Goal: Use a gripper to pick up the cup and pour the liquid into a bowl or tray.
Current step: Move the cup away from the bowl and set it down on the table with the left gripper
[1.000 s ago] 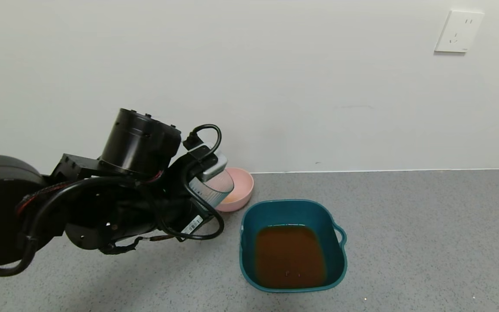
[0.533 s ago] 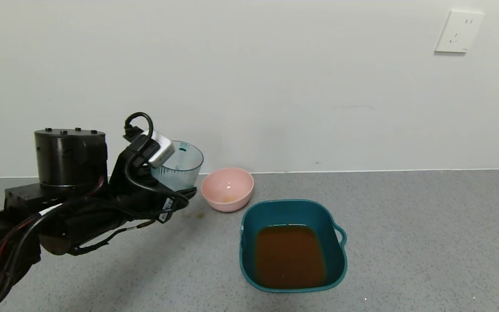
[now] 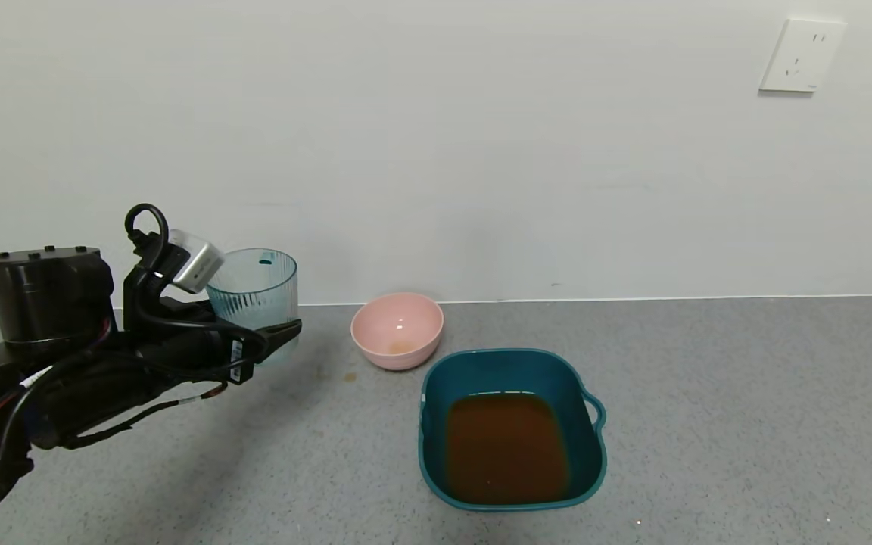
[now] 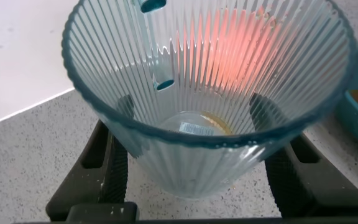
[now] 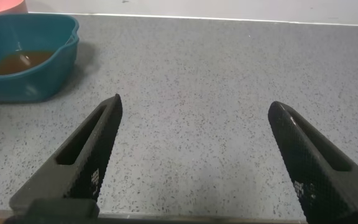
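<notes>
My left gripper is shut on the ribbed blue-grey cup and holds it upright, well above the counter at the far left, clear of the teal basin. In the left wrist view the cup sits between both black fingers and holds only a thin amber trace at its base. The reddish-brown liquid lies in the basin. My right gripper is open and empty above bare counter, out of the head view; its wrist view shows the basin off to one side.
A small round pink bowl stands between the cup and the basin, near the wall. A small brown drip marks the grey counter beside it. A wall socket is at the upper right.
My left arm has swung left, away from the basin, and turned the cup from tilted to upright. The liquid in the basin has settled.
</notes>
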`<state>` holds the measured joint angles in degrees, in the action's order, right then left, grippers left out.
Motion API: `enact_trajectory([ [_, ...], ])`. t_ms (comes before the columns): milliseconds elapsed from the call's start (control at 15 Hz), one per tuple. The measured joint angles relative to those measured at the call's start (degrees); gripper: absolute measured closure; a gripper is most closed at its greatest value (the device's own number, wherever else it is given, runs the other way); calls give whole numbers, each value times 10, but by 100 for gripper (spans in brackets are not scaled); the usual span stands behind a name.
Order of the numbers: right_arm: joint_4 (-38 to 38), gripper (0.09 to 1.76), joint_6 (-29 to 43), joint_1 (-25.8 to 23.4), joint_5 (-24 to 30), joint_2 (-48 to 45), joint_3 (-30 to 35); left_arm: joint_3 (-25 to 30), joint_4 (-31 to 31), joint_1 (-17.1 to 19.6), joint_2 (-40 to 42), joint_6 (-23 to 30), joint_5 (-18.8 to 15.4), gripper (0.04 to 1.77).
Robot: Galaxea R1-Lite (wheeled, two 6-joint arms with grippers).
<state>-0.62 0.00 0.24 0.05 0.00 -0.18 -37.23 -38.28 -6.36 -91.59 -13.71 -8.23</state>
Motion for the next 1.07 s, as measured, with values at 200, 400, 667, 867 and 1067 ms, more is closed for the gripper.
enact_trajectory([
  [200, 0, 14, 0, 0, 0, 0, 0, -5, -53, 28, -30, 2, -29, 56],
  [400, 0, 14, 0, 0, 0, 0, 0, -8, -123, 53, -76, 12, -44, 56],
  [667, 0, 14, 0, 0, 0, 0, 0, -24, -181, 69, -143, 51, -62, 56],
  [867, 0, 14, 0, 0, 0, 0, 0, -35, -186, 80, -185, 55, -66, 56],
  [1067, 0, 14, 0, 0, 0, 0, 0, -36, -217, 88, -217, 59, -71, 56],
])
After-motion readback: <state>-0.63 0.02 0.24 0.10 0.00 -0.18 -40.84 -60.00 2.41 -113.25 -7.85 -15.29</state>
